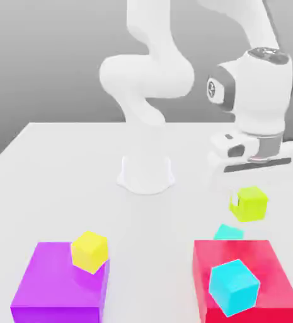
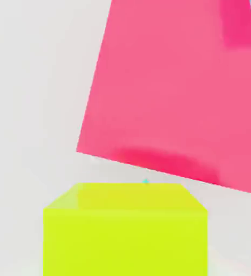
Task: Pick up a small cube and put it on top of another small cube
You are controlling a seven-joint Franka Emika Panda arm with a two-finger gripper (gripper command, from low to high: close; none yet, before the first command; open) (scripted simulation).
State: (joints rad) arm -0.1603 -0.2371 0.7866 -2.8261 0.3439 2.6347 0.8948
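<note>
One lime cube (image 1: 250,203) in shut pincer (image 1: 252,180), w/ room above red block (image 1: 244,287) edge.

Small cube (image 1: 249,204) sits on the table — behind block (image 1: 244,287)

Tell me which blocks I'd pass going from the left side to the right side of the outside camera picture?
Big purple block → small yellow cube sitting on its corner → small lime cube hanging under the robot's hand. The big red block and the cyan cubes overlap that lime cube's spot in the order, so I skip them.
</note>
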